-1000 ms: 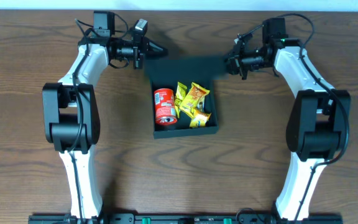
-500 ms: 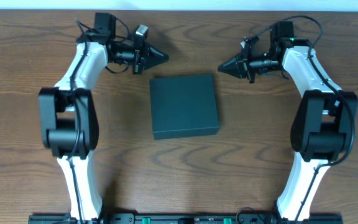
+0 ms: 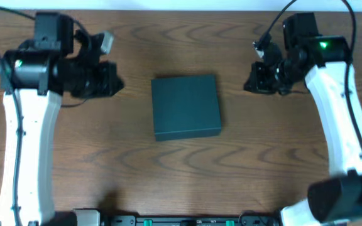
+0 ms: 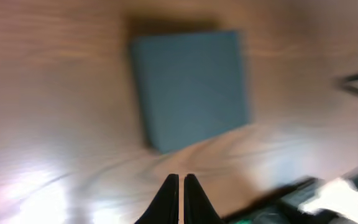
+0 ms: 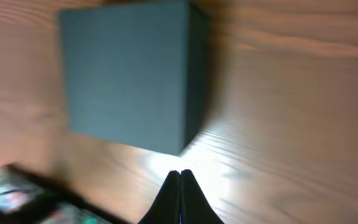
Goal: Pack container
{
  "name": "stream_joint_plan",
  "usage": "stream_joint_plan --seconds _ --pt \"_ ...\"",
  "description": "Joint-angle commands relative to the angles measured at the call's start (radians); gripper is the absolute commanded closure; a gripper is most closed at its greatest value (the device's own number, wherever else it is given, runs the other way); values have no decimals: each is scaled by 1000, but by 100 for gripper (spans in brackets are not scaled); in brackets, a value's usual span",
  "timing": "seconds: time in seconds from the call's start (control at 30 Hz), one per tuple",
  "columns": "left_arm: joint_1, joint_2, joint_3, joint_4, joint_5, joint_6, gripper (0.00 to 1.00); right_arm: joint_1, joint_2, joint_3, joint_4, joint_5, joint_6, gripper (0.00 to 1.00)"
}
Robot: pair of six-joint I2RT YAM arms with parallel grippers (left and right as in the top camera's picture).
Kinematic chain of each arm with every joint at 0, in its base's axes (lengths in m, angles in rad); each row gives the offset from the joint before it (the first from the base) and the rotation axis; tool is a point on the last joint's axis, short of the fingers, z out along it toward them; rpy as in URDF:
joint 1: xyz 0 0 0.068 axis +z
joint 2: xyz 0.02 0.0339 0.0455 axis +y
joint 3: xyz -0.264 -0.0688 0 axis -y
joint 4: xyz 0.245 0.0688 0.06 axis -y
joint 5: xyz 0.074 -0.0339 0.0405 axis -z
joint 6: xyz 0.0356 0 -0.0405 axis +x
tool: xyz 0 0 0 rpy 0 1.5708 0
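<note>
While the closed container [image 3: 186, 107] lies on the table [image 3: 187, 176], both pairs of jaws flank it, pressed together.

bg: dark wood-grain tbl [image 3: 187, 176] | pale strip [image 3: 168, 4] along top edge

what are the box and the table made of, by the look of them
Box: probably stiff card or board in matte dark teal. It has no shine, sharp straight edges and a flat top. Plastic cannot be ruled out.
Table: wood or wood-look laminate, brown with grain lines. Bright glare patches in the wrist views suggest a smooth, slightly glossy surface.
</note>
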Motion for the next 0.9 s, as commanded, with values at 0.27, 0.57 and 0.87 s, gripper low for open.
stream_joint_plan --seconds 0.27,0.57,0.87 --pt "3 -364 -752 431 -278 -243 94 52 -201 -367 193 399 207 99" --pt "1 -187 -1016 811 -193 -498 94 52 -156 -650 591 228 377 98" --pt "-13 25 -1016 1086 -13 -589 94 68 -82 -650 668 149 419 98"
